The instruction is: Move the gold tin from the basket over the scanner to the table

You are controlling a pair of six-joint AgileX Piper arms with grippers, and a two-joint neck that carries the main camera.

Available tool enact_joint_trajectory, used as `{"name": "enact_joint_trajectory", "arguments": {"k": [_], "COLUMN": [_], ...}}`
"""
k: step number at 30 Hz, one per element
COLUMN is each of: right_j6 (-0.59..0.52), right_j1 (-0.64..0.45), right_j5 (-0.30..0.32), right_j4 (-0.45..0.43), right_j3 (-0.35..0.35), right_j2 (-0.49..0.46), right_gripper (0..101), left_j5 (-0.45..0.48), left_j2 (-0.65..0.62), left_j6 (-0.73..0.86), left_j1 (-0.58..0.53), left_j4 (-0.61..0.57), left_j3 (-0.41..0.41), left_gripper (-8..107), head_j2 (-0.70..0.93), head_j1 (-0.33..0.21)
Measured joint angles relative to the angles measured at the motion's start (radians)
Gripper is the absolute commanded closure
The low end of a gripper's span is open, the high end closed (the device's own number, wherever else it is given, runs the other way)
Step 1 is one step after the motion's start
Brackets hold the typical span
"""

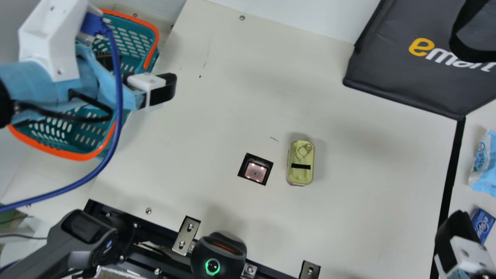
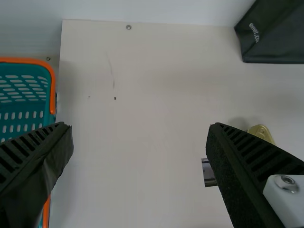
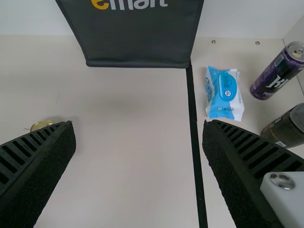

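Gold tin point(image 1: 300, 164) sits pull-ring up on your cream worktop point(image 1: 348, 217), with the dark bag point(image 1: 391, 69) beyond. At your left is the teal basket point(image 1: 87, 135). Your left tool point(image 1: 137, 71), near it, and your right tool point(image 1: 457, 228) are both open. The scanner point(image 1: 255, 169) lies just beside the tin.

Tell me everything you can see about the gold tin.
The gold tin is a rounded oblong, apparently metal, its lid sealed, with a pull ring near the far end and a black strip across. It lies flat, lid up, on the table, just right of the scanner in the main view. Only the table touches it.
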Motion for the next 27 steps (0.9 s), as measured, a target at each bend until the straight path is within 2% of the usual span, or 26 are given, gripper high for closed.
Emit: {"name": "enact_joint_trajectory", "arguments": {"k": [13, 21, 27], "right_j6": [0.000, -0.029, -0.032], "right_j1": [0.000, 0.035, 0.126], "right_j5": [0.000, -0.015, -0.071], "right_j4": [0.000, -0.012, -0.045], "right_j3": [0.000, 0.016, 0.039], "right_j2": [0.000, 0.032, 0.117], "right_gripper": [6, 6, 6], "left_j5": [-0.003, -0.003, -0.003], "left_j2": [0.000, 0.000, 0.000], "left_j6": [0.000, 0.000, 0.000], "left_j1": [0.000, 0.000, 0.000], "left_j4": [0.000, 0.000, 0.000], "left_j3": [0.000, 0.000, 0.000], "left_gripper": [9, 9, 9], "head_j2": [-0.291, -0.296, -0.296], "head_j1": [-0.002, -0.002, 0.000]}}
